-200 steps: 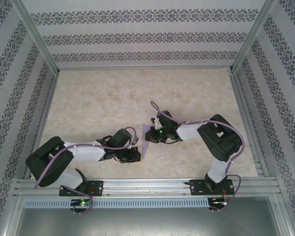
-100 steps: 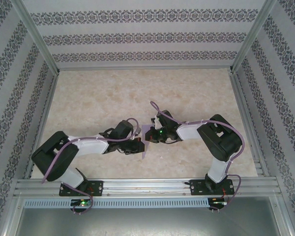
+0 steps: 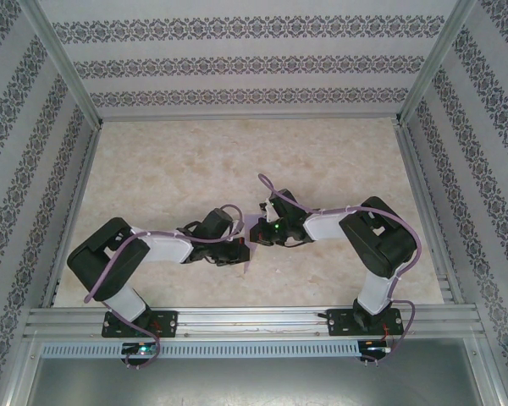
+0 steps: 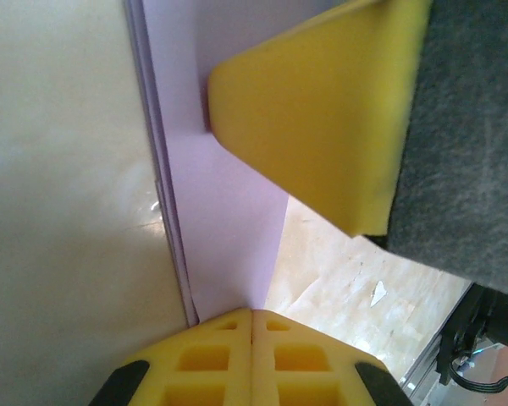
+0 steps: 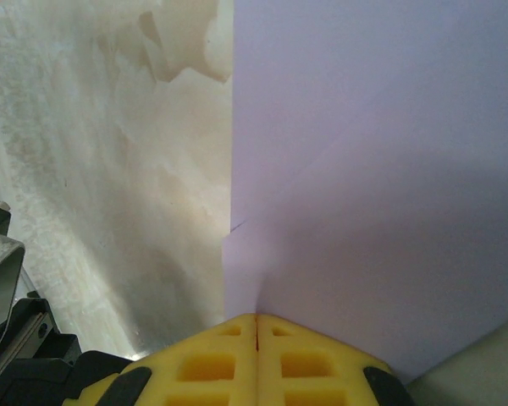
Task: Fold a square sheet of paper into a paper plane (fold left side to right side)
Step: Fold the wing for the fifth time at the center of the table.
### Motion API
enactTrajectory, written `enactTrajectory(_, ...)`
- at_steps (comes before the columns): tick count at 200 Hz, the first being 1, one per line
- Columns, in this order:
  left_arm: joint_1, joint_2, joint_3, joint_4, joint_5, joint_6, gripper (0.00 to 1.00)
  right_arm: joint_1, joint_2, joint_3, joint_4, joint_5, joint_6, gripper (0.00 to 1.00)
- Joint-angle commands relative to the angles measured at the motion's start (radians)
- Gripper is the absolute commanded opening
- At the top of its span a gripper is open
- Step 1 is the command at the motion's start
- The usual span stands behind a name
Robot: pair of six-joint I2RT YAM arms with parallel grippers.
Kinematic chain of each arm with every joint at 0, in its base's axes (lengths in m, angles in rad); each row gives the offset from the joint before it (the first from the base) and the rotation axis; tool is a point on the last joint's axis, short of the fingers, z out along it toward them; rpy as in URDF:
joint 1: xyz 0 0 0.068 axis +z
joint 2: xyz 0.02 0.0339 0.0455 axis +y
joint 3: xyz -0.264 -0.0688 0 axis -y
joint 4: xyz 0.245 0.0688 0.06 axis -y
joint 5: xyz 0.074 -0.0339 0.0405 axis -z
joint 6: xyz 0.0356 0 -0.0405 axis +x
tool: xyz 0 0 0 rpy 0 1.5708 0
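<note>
1. From above, we see both arms bent in toward the middle of the bench [image 3: 195,161]. The left hand [image 3: 240,251] and the right hand [image 3: 256,235] are almost tip to tip just below the frame's centre.
2. The left hand is closed. In its own wrist view the two yellow tips meet along a seam at bottom centre, with no gap between them.
3. The square sheet of paper [image 4: 229,211] runs from the top of that frame down to those tips and touches them. We cannot tell whether any of it is pinched between them. Stacked edges show along its left side (more than one layer, so it is already folded).
4. A yellow finger [image 4: 322,110] of the right hand comes in from the upper right and lies against the lavender surface.
5. The right hand is closed as well, with its tips joined at bottom centre of its wrist view and set against the sheet.
6. There the paper covers the right half of the frame, and a faint crease slants up to the right from near the tips. The marbled bench takes the left half.
</note>
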Motion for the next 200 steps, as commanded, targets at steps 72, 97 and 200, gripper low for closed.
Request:
enactTrajectory(72, 0.011, -0.001, -0.07, -0.046, -0.062, 0.008, 0.0, -0.107, 0.015, 0.074, -0.073, -0.001, -0.066, 0.0)
enactTrajectory(97, 0.011, -0.011, -0.057, -0.051, -0.05, 0.01, 0.0, -0.127, 0.041, 0.087, -0.091, 0.007, -0.081, 0.0)
enactTrajectory(200, 0.014, 0.025, 0.169, -0.124, 0.006, 0.065, 0.0, -0.125, 0.066, 0.059, -0.198, 0.086, -0.107, 0.0)
